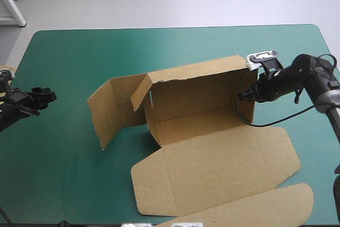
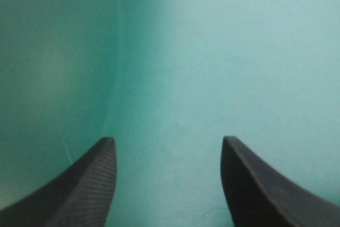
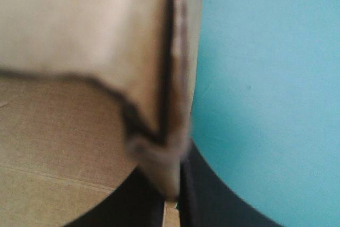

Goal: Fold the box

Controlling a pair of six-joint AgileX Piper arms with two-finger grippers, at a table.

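1. While the box [image 1: 196,104] is sitting half-erected near the middle of the cover [image 1: 69,184], its rear wall [image 1: 202,86] is standing upright and its floor [image 1: 196,126] is lying flat in front of that wall.
2. At the box's left end, a side panel [image 1: 109,112] is standing on edge and angling outward, away from the floor. A short flap [image 1: 141,91] is leaning between this panel and the rear wall.
3. On the floor's near side, the lid [image 1: 212,174] is lying flat on the cover. A long rounded flap [image 1: 249,206] is lying flat on the side of the lid away from the floor.
4. The right gripper [image 1: 241,95] is reaching in from the box's right side and clamping the upright board at the box's right end. In the right wrist view, its black fingers [image 3: 207,195] are showing all but closed, with an edge of the brown board pinched between them.
5. The left gripper [image 1: 50,97] is hovering well apart from the box, to the left of the side panel. It is released: in the left wrist view, its fingers [image 2: 95,179] are standing wide apart, with only teal-green cover showing between them.
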